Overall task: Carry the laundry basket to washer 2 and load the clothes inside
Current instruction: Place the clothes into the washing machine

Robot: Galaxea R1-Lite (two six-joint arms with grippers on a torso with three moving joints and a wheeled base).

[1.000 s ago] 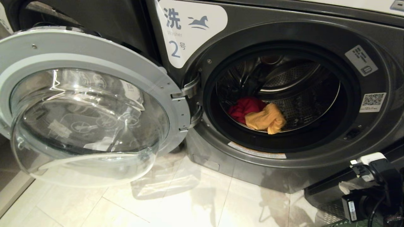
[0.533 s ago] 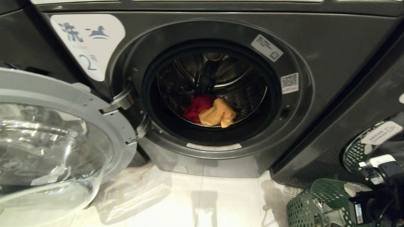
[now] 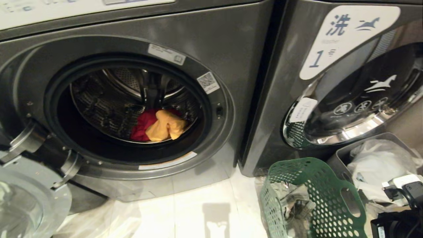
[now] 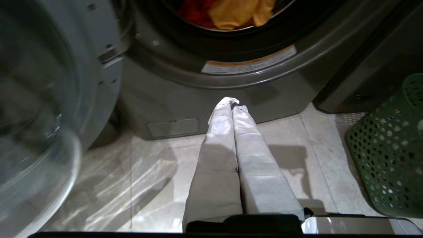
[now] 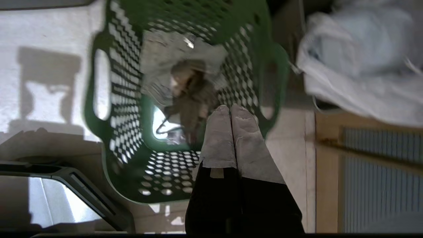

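Observation:
Washer 2 point(image 3: 238, 49) stands on the left with its door point(image 3: 29, 198) swung open at the lower left. In its drum lie a pink-red garment point(image 3: 140, 127) and a yellow-orange cloth point(image 3: 167, 127). The dark green laundry basket point(image 3: 330, 211) sits on the floor at the lower right, with a grey-green garment point(image 5: 193, 96) crumpled inside it. My right gripper point(image 5: 231, 107) is shut and empty, hanging just over the basket's point(image 5: 122, 109) inner wall. My left gripper point(image 4: 233, 102) is shut and empty, low over the floor before the washer's base point(image 4: 172, 105).
The washer labelled "1" point(image 3: 330, 36) stands right of washer 2, door shut. A grey bin with a white bag point(image 3: 380, 165) sits right of the basket. Pale floor tiles point(image 3: 198, 211) lie between the open door and the basket.
The head view has swung to the right, so the whole scene slid left. Washer 1, the whole basket and the grey bin came into view. The clothes in the drum have not moved.

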